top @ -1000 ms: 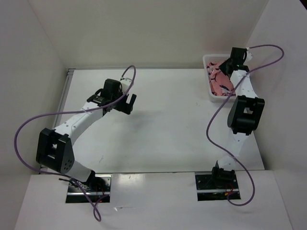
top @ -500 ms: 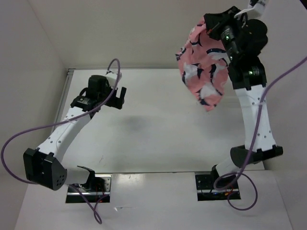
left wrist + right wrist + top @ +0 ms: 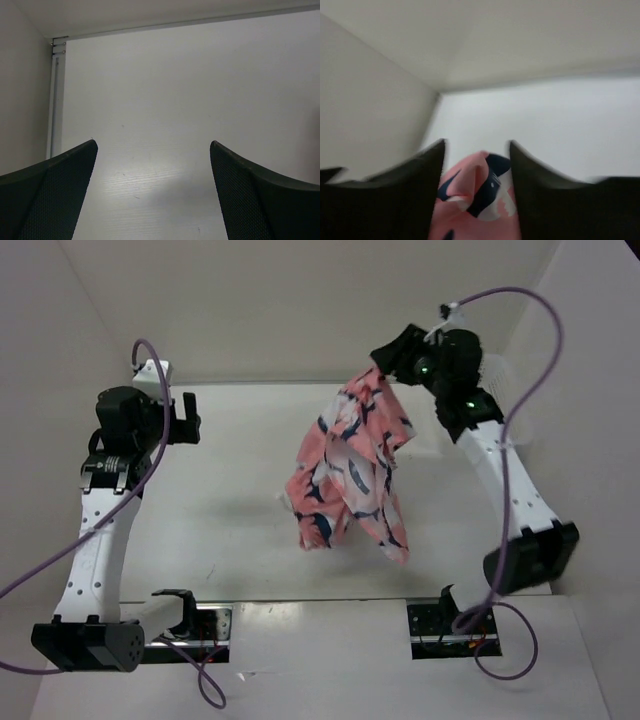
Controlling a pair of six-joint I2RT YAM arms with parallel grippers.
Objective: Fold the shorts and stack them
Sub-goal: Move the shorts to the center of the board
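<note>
Shorts (image 3: 350, 465): up in the air over the desk (image 3: 220, 530), hanging from your right pincer (image 3: 388, 352). In the top view their upper corner meets that pincer at about 1 o'clock from the desk's middle. The cloth drapes from there toward 7 o'clock in loose, crumpled folds, and one long flap ends toward 5 o'clock, near the front edge. Whether the lowest folds touch the desk, you cannot tell from this view. Print: salmon pink with navy-and-white shapes.

Right pincer: raised high, close to the back wall, at the end of an arm that stretches up from its base at 5 o'clock. Your right wrist view is blurred. It shows both dark fingers (image 3: 405, 190) with a bunch of pink cloth filling the gap between them, below the tips. Whether the fingers press on the cloth or stand loose around it, you cannot tell.

Left pincer (image 3: 187, 418): at about 10 o'clock, near the left wall and well apart from the shorts, its arm rising from a base at 7 o'clock. Spread wide: your left wrist view shows its two fingers (image 3: 50, 200) far apart, with bare desk showing between them. It holds nothing.
</note>
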